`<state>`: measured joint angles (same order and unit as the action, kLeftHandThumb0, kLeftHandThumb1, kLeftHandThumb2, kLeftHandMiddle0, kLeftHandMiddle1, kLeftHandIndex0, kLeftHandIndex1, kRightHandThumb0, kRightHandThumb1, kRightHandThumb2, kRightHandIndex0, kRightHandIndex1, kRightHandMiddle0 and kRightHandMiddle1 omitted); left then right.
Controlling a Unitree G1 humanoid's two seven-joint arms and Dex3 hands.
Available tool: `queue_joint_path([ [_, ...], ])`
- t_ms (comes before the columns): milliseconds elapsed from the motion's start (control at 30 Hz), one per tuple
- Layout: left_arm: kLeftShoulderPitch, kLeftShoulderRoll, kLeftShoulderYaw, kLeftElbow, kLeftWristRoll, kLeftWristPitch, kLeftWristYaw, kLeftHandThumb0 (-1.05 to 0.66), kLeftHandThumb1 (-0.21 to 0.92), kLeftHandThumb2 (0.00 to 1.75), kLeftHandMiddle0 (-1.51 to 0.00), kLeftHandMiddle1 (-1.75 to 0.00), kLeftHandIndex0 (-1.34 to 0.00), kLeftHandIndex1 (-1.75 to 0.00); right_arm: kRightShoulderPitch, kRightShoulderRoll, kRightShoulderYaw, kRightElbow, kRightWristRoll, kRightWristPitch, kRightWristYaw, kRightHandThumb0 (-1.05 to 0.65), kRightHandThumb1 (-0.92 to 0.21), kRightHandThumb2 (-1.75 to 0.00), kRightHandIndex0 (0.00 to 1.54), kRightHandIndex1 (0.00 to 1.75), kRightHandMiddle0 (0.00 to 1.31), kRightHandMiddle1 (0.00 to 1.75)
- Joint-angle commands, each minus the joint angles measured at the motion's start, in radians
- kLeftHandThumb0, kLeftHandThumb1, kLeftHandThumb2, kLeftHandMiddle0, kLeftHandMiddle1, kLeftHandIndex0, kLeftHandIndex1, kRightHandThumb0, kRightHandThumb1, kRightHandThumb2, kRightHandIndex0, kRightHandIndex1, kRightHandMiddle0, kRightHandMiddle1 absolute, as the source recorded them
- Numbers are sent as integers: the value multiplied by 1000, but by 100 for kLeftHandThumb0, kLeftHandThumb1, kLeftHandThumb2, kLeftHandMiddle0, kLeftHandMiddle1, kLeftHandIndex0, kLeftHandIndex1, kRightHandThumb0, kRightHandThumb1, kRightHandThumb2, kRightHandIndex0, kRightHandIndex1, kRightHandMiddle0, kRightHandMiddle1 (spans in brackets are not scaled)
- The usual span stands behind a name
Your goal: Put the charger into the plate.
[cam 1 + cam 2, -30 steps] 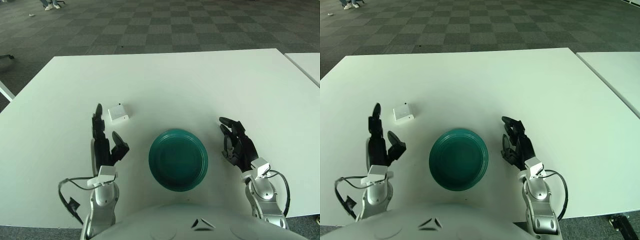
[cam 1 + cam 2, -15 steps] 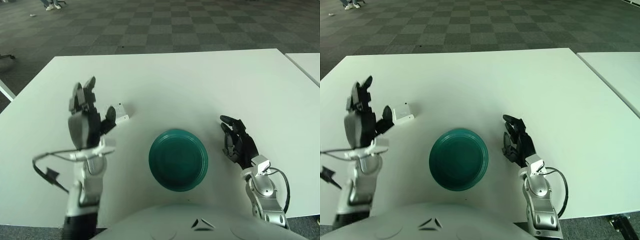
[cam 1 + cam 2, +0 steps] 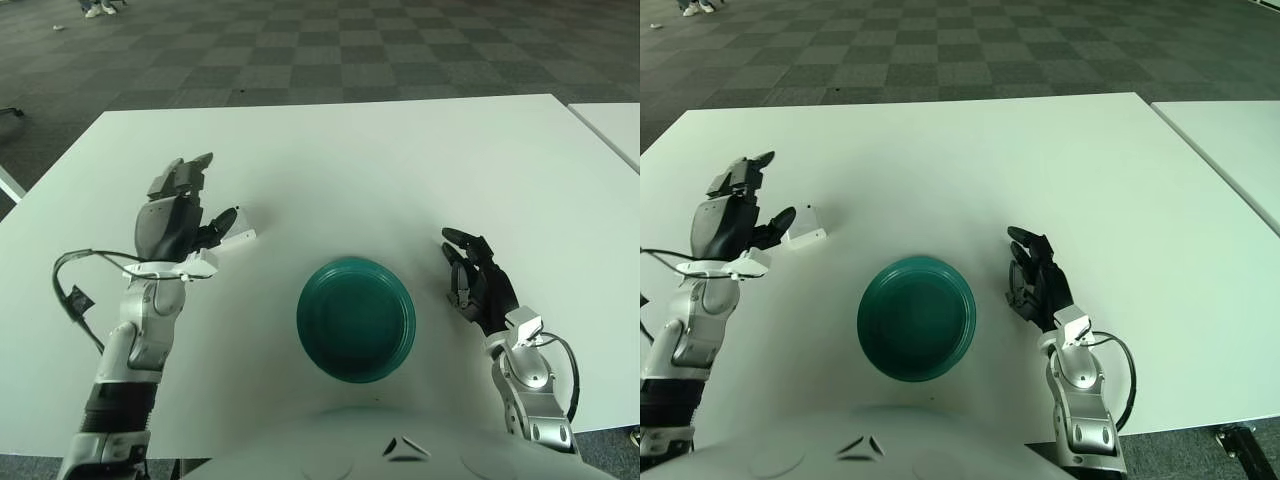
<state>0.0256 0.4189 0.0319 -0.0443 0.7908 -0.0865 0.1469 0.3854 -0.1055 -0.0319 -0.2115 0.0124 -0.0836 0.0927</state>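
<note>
So, quick update: left hand (image 3: 178, 218) still out over the worktop like a second ago, now shifted sideways and turned, hovering right next to the charger (image 3: 238, 234). Fingers (image 3: 190, 172) spread and relaxed, gripping nothing; thumb tip pointing at the little white block and looking very close to it, though can't tell if actually touching. Charger itself hasn't budged across the three moments: same spot on the white surface, up and to the left of the green plate (image 3: 356, 319), clearly apart from it. Plate unmoved too, nothing in it. Right hand (image 3: 476, 287) same as before, showing just to the right of the plate, fingers loosely curled and holding nothing. Reads as the reach being basically done and the grab not yet started. Probably needs the hand dropped a bit and the fingers wrapped around the block before any carry toward the plate. Small boxy thing lying flat, so could easily get nudged and slide away if the fingers come in off-centre.
</note>
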Motion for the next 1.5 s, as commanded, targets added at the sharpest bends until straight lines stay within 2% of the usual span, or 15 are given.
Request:
queue_joint_path([
  [0, -48, 39, -40, 24, 27, 39, -60, -105, 92, 77, -19, -7, 0, -58, 23, -7, 5, 44, -13, 54, 2, -80, -92, -83, 28, 0, 0, 72],
  [233, -67, 75, -72, 46, 19, 78, -124, -105, 92, 67, -13, -2, 0, -58, 25, -13, 7, 33, -20, 62, 0, -80, -92, -84, 24, 0, 0, 65],
  [633, -102, 101, -111, 148, -60, 39, -171, -105, 92, 57, -8, 0, 0, -64, 35, -7, 7, -6, -21, 111, -13, -81, -92, -83, 25, 1, 0, 65],
  [1167, -151, 113, -149, 289, -116, -5, -159, -105, 92, 52, -5, 0, 0, -57, 39, -1, 15, -23, -19, 133, -22, -82, -92, -83, 25, 1, 0, 64],
  [1467, -179, 102, -182, 372, -118, -7, -142, -105, 92, 51, -11, -3, 0, -67, 42, 1, 16, -23, -18, 130, -28, -82, -92, -84, 26, 1, 0, 68],
])
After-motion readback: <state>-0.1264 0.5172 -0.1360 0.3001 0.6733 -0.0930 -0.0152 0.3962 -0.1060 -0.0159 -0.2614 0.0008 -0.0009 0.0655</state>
